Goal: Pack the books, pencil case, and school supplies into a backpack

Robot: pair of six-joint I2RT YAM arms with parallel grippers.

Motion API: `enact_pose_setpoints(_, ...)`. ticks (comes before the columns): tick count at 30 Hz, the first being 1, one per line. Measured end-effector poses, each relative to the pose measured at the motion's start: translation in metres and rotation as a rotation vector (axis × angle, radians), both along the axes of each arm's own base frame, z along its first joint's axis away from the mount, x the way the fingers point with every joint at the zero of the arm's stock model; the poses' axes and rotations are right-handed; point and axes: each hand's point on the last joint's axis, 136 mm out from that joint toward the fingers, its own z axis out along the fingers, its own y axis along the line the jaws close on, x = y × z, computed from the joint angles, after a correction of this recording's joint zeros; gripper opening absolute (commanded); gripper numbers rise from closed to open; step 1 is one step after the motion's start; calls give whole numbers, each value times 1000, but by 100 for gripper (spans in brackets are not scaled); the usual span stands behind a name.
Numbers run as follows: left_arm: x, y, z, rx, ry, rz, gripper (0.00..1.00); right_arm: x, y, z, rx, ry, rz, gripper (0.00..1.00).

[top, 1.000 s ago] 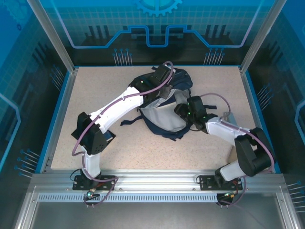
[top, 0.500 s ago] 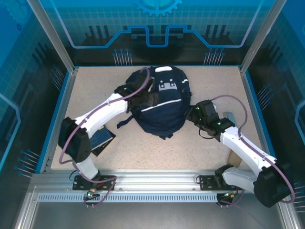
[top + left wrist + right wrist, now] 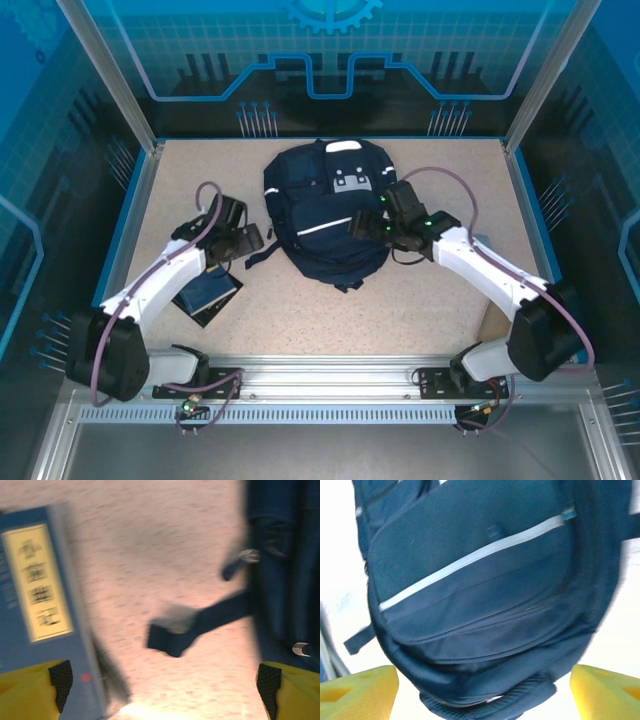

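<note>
backpack (image 3: 330,215): lies flat mid-table (image 3: 440,300), front panel up, no open mouth visible
books (image 3: 207,293): flat on table, left of backpack, not yet packed
L gripper (image 3: 250,240): spread wide, empty, just left of backpack, loose strap (image 3: 200,622) ahead of it
R gripper (image 3: 362,226): spread wide, empty, over backpack's right side
risks (est.): thin book slips from pinch, no raised edge to grab; strap snags L gripper; backpack slides if tugged w/o 2nd arm bracing

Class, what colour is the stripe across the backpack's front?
White, against the navy backpack; clearest in the right wrist view.
</note>
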Motion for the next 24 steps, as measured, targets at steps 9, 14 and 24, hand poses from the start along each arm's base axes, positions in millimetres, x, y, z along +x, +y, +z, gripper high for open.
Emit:
enact_pose_setpoints(9,-26,53,-36,-27,102,202,99,-16,70,-14,41,76,202,89)
enact_pose_setpoints(14,-23,49,-65,-53,187,198,97,-13,88,-15,62,95,237,89)
enact_pose_setpoints(24,-32,15,-76,-107,213,101,93,-8,107,-17,74,106,267,88)
